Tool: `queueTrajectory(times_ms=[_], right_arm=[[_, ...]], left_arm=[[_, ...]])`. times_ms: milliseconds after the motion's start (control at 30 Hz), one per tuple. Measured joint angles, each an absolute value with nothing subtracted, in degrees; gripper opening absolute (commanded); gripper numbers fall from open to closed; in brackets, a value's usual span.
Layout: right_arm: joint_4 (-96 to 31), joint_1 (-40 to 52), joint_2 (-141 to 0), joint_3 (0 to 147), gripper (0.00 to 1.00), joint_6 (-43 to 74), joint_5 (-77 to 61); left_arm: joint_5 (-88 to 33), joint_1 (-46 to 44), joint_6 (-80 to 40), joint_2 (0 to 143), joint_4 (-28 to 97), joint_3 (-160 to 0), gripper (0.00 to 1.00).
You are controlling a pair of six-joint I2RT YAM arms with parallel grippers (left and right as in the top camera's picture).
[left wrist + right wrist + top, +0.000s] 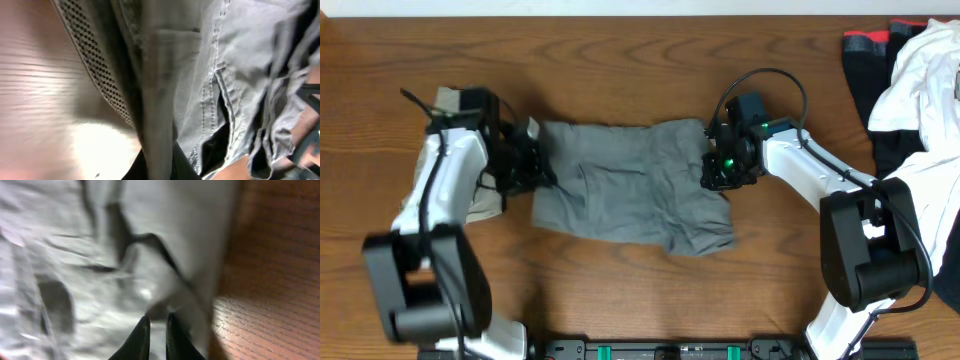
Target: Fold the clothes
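Arm (440,185) hides most khaki shorts (483,207); left claw (536,163) buried in grey shorts (630,185).

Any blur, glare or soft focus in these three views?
Overhead: mostly sharp, evenly lit, left claw and the grey shorts' left end blurred. Left wrist: stitching fairly sharp, glare patch on the table, wood grain smeared. Right wrist: shorts blurred throughout, bright spot on the table.

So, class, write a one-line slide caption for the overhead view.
Overhead: the left tool grips one end of the grey shorts and the right tool is at the other end, on the wooden table.
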State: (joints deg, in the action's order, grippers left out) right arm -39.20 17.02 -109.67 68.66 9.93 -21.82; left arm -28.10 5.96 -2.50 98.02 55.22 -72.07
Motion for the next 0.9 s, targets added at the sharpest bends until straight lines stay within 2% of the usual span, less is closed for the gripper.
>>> queueTrajectory(times_ms=[167,333,900], right_arm=[[-39.4,17.0,-109.7,68.7,0.13,10.1,-21.4],[-39.3,17.0,-109.7,68.7,0.13,10.1,-21.3],[-39.2,17.1,-109.7,68.7,0.13,10.3,-21.2]], left_arm=[[-22.0,1.9,-2.5,93.0,58.2,-75.9,0.06],[-16.2,-4.1,-3.8,94.1,59.0,-75.9,0.06],[-10.1,-22.1,-25.5,106.1,51.5,-75.9,0.07]])
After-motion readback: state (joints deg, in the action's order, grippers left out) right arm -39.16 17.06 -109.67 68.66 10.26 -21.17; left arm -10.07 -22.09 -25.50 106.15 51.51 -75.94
